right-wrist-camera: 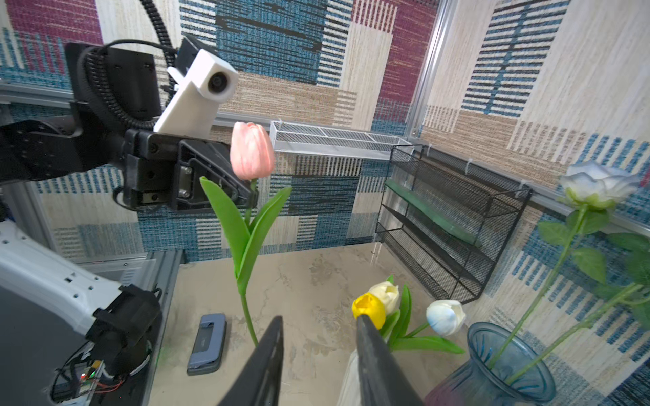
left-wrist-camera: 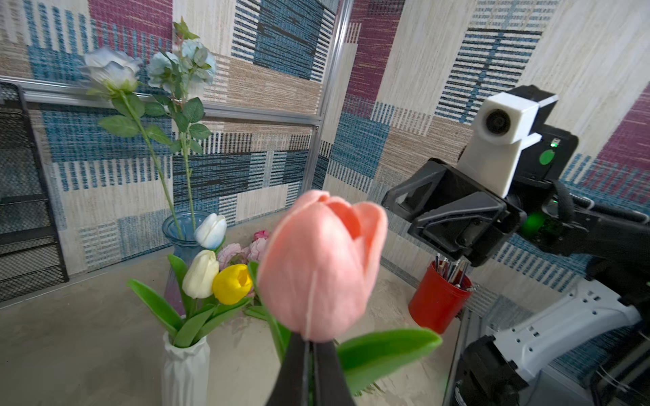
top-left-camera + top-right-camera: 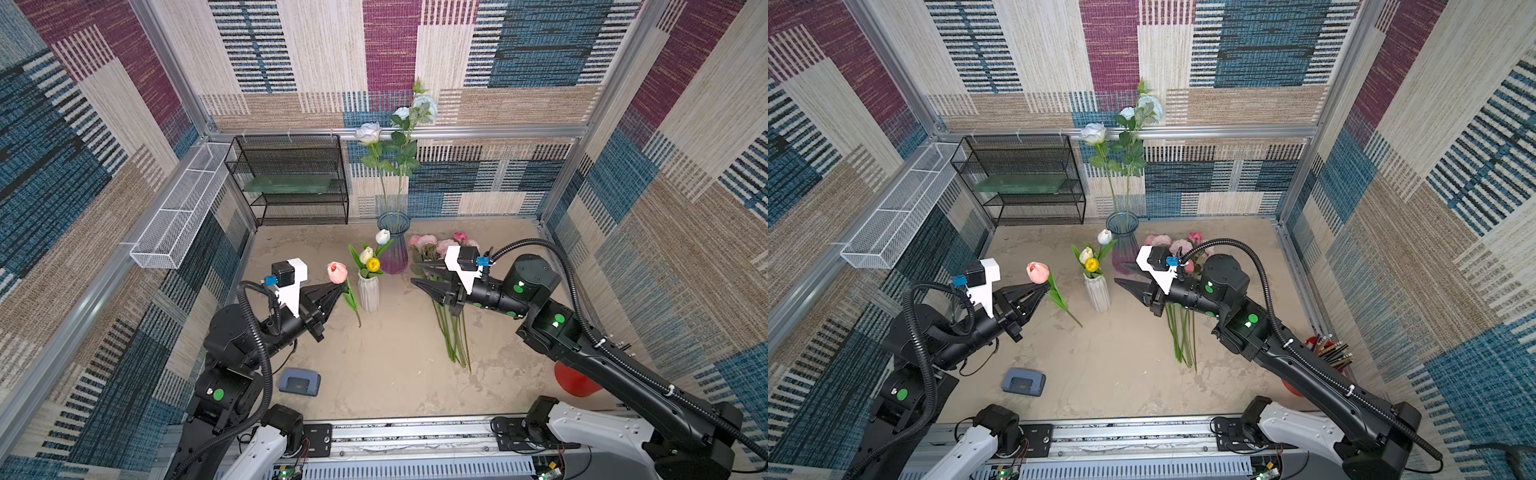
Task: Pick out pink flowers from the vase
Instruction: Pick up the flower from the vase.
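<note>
The left gripper pinches the pink tulip just under its bloom, aloft. The right gripper hangs part-open, empty, over pink flowers lying on the table at three o'clock of the glass vase.
</note>
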`<state>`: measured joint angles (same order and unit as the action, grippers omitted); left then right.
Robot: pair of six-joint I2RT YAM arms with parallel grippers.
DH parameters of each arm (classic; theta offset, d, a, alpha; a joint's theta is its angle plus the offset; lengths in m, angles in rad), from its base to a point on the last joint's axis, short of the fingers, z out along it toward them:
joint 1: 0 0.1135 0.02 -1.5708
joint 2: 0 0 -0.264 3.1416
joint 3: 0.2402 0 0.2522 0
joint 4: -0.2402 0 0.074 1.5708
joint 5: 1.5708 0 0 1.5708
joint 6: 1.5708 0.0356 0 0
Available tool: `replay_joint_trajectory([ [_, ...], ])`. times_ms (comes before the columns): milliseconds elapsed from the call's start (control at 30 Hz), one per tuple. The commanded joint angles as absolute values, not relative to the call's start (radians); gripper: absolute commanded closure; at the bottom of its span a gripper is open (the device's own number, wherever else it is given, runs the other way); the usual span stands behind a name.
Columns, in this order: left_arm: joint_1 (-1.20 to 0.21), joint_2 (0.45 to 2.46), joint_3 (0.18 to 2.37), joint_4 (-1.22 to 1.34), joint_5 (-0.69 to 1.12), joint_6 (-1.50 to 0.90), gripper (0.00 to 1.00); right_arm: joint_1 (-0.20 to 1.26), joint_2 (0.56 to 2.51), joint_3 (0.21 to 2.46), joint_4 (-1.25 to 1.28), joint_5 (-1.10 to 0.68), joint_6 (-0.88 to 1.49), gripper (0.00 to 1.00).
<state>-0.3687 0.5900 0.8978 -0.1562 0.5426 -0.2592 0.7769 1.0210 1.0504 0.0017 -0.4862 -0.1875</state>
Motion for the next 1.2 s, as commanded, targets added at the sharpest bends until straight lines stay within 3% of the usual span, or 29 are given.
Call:
replay_joint_trajectory([
  [0, -0.370, 0.606, 0.856, 0.058, 0.676, -0.383, 1.00, 0.778, 1.007, 1.021, -0.028, -0.635, -0.211, 0.60],
  [133, -0.369, 0.659, 0.780, 0.347, 0.708, -0.596, 1.00, 0.780, 1.004, 0.974, -0.033, -0.774, -0.248, 0.54],
  [267, -0.370, 0.749, 0.751, 0.579, 0.770, -0.778, 1.00, 0.781, 1.008, 0.941, -0.029, -0.823, -0.264, 0.40],
  [400, -0.370, 0.797, 0.739, 0.731, 0.800, -0.877, 1.00, 0.783, 1.019, 0.927, -0.033, -0.852, -0.260, 0.40],
  [667, -0.373, 0.803, 0.733, 0.780, 0.817, -0.922, 1.00, 0.788, 1.073, 0.917, -0.034, -0.810, -0.234, 0.44],
  [867, -0.377, 0.780, 0.709, 0.776, 0.812, -0.918, 1.00, 0.797, 1.124, 0.952, -0.046, -0.825, -0.238, 0.58],
  [1100, -0.383, 0.766, 0.699, 0.746, 0.819, -0.898, 1.00, 0.805, 1.115, 0.966, -0.033, -0.827, -0.211, 0.99],
  [1167, -0.386, 0.764, 0.699, 0.731, 0.816, -0.891, 1.00, 0.808, 1.116, 0.967, -0.033, -0.820, -0.206, 1.00],
])
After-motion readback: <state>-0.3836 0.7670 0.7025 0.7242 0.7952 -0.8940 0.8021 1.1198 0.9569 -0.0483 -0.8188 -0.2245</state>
